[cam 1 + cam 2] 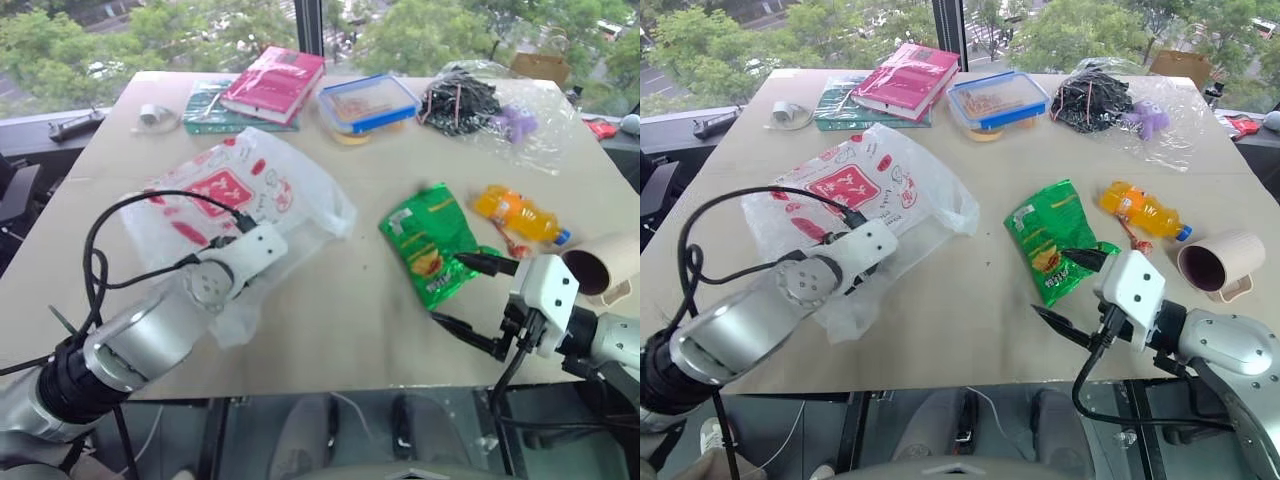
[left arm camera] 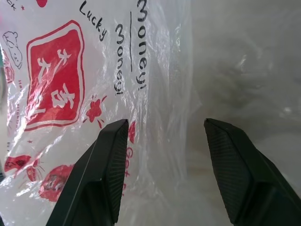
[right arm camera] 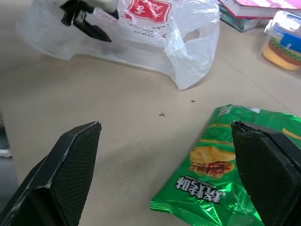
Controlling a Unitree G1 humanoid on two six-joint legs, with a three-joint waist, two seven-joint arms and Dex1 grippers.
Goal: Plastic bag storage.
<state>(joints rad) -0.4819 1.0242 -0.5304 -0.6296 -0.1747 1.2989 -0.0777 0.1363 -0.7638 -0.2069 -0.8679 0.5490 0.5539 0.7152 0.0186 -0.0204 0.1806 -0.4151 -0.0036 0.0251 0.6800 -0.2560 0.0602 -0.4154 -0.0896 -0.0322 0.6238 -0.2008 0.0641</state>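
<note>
— Both claws, how are they seen from the head views?
— Over the plastic bag (image 1: 270,185) the left gripper (image 1: 853,268) is held, fingers hidden behind its own wrist. Spread wide, the right gripper (image 1: 468,292) is poised at the near table (image 1: 340,300) edge, one fingertip over the corner of the green snack packet (image 1: 432,240); nothing is gripped.

— And from the left wrist?
— Two black fingers (image 2: 101,179) are seen parted, nothing clamped, with the bag's red square label just beyond them.

— From the right wrist?
— Fingers are set far apart, the snack packet lying between and ahead of them; the bag is seen farther off, well apart, with the left gripper above it.
</note>
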